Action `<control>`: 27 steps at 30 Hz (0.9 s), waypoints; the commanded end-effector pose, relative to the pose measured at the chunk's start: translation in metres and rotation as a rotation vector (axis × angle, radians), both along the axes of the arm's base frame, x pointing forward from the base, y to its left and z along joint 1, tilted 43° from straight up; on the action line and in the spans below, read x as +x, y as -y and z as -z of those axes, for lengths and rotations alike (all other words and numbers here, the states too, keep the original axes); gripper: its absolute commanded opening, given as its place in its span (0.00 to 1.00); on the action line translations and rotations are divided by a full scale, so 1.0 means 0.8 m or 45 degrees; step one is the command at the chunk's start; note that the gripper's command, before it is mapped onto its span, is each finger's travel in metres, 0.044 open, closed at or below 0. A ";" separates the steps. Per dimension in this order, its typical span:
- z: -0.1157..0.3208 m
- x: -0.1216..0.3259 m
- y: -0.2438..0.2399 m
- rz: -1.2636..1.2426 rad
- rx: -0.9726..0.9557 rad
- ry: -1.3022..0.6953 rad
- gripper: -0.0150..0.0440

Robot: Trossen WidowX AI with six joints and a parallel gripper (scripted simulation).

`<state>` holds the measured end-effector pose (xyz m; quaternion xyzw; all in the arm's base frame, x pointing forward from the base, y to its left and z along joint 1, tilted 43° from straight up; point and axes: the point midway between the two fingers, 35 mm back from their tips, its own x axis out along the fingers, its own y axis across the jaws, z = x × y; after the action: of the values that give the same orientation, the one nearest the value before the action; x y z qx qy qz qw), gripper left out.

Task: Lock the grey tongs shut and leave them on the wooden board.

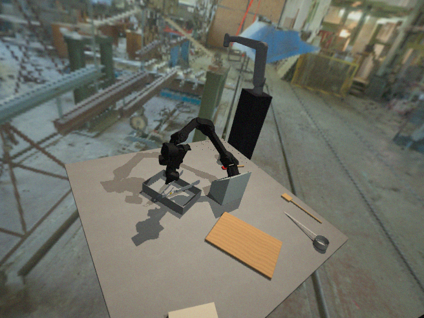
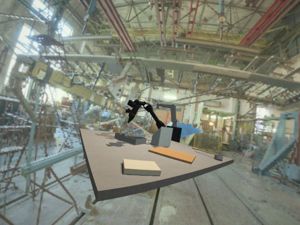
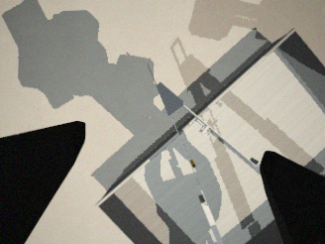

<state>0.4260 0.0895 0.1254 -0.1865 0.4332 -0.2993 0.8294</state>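
Observation:
The grey tongs lie open in a V across the roasting tin. Their hinge end juts out over one long wall of the tin; the two arms spread across its inside. A small yellow mark shows on one arm in the wrist view. My gripper is open and empty, pointing down above the tin, with the tongs' hinge end between the fingers in the wrist view but below them. The wooden board lies flat, with nothing on it.
A grey wedge-shaped block stands between the tin and the board. A cream block lies near the front. A wooden-handled tool and a round-ended metal utensil lie beyond the board.

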 end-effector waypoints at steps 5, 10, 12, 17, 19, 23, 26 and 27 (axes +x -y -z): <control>0.029 -0.028 0.103 -0.453 -0.216 -0.963 1.00; 0.029 -0.028 0.103 -0.453 -0.216 -0.963 1.00; 0.029 -0.028 0.103 -0.453 -0.216 -0.963 1.00; 0.030 -0.030 0.103 -0.453 -0.216 -0.963 1.00; 0.031 -0.036 0.103 -0.453 -0.216 -0.963 1.00; 0.032 -0.042 0.103 -0.453 -0.216 -0.964 1.00; 0.032 -0.042 0.103 -0.453 -0.216 -0.964 1.00; 0.033 -0.042 0.103 -0.453 -0.216 -0.964 1.00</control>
<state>0.3931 0.0051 0.0964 -0.4245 0.6456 -0.0975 0.6273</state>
